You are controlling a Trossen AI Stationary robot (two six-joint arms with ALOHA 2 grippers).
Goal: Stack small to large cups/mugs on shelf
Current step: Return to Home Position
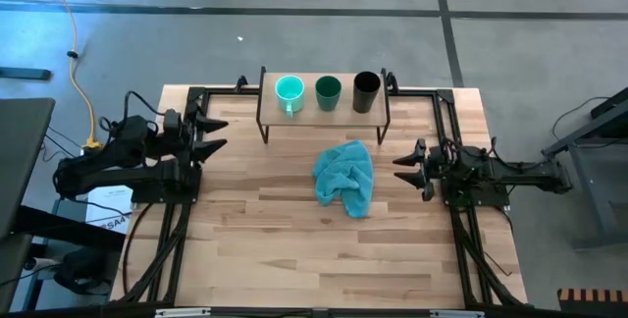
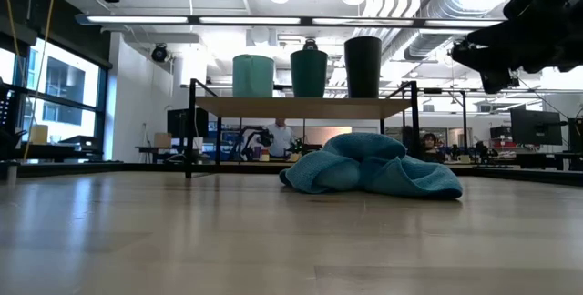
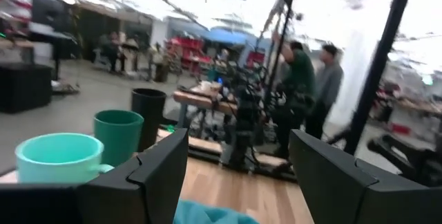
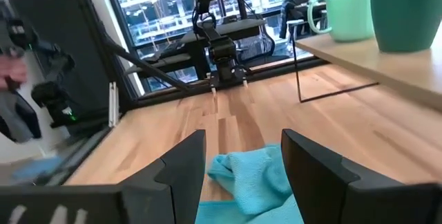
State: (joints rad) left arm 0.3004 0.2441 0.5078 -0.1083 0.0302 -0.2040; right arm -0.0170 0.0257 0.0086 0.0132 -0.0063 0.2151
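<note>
Pincer, left (image 1: pixel 224 133): you have it hanging off the left end of the shelf (image 1: pixel 304 110), fingers spread wide with nothing between them. I judge it still moving, on its way back to rest.
Turquoise mug (image 1: pixel 289 90): upright on the shelf's left end, the lowest of the three, so it opens your row.
Green cup (image 1: pixel 328 89): mid-shelf, just beside the mug but not touching it.
Cloth (image 1: pixel 345 176): crumpled on the worktop (image 1: pixel 275 230) in front of the shelf; no part of your job.
Black cup (image 1: pixel 366 87): at the shelf's right end, the tallest, closing the small-to-large order.
Pincer, right (image 1: pixel 400 169): in front of the shelf's right end, fingers parted and empty.
Progress: the cups stand side by side, not nested. Only homing your arms seems left.
</note>
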